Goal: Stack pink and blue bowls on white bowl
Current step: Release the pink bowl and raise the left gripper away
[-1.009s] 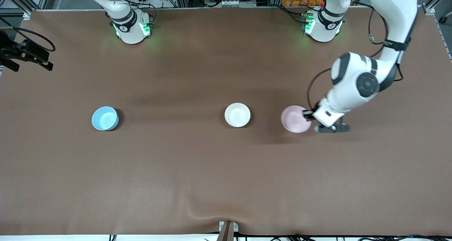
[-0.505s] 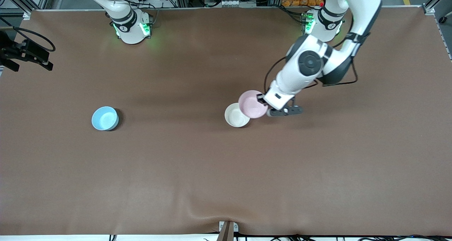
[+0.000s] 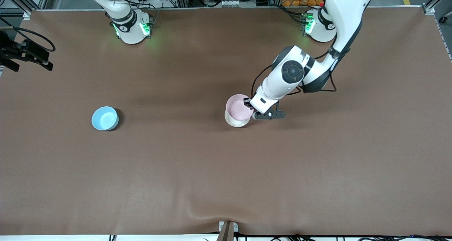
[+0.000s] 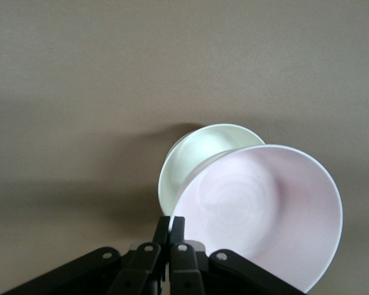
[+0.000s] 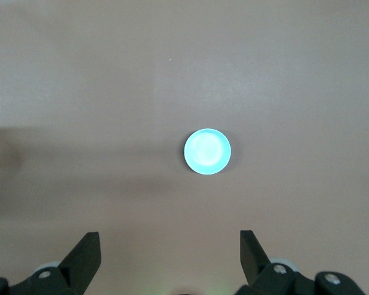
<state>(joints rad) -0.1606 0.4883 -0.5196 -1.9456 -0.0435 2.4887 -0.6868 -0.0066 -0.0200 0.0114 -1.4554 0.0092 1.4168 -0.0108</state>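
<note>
Front view: the left pincer (image 3: 249, 104) is clamped on the rim of the pale pink round plastic bowl (image 3: 239, 107), held over the plain white round bowl (image 3: 236, 121) at bench centre. The light blue round bowl (image 3: 104, 118) sits at nine o'clock from them, toward the right arm's end. The right pincer (image 5: 170, 258) hangs wide open over it, holding nothing.

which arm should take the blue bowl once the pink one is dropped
Right. Its open claw hangs high over the blue bowl, which sits toward the right arm's end of the table. The left claw is shut on the pink bowl over the white bowl.
</note>
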